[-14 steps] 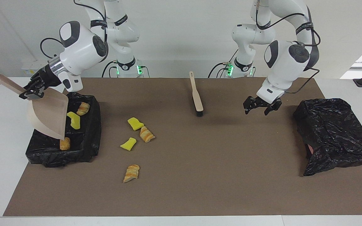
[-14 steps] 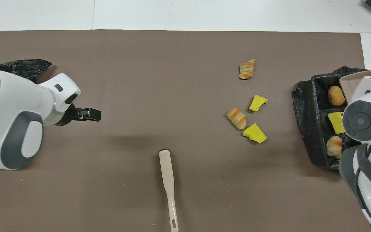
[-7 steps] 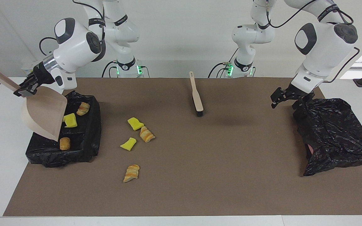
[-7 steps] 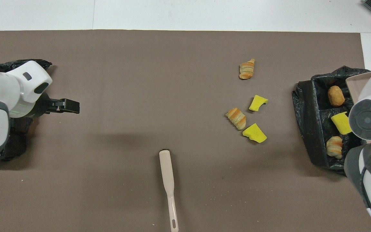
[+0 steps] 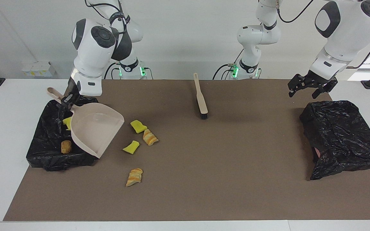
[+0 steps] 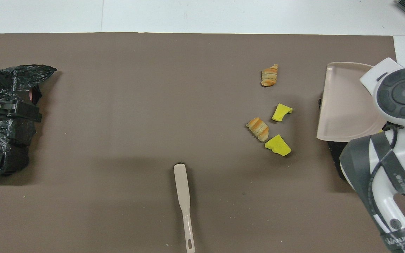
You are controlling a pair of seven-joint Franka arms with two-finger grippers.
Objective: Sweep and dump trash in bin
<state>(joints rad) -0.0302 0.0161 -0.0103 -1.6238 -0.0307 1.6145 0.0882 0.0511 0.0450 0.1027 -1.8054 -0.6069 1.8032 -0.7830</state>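
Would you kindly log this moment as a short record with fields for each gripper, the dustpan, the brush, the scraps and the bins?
right gripper: shut on the dustpan's handle, over the lined bin
dustpan: beige, raised and tilted, over the lined bin's edge
lined bin: at the right arm's end; a tan scrap and a yellow scrap show inside
scraps on mat: four, two yellow foam, two bread-like
brush: lying on the mat, untouched
left gripper: open, empty, over the black bag
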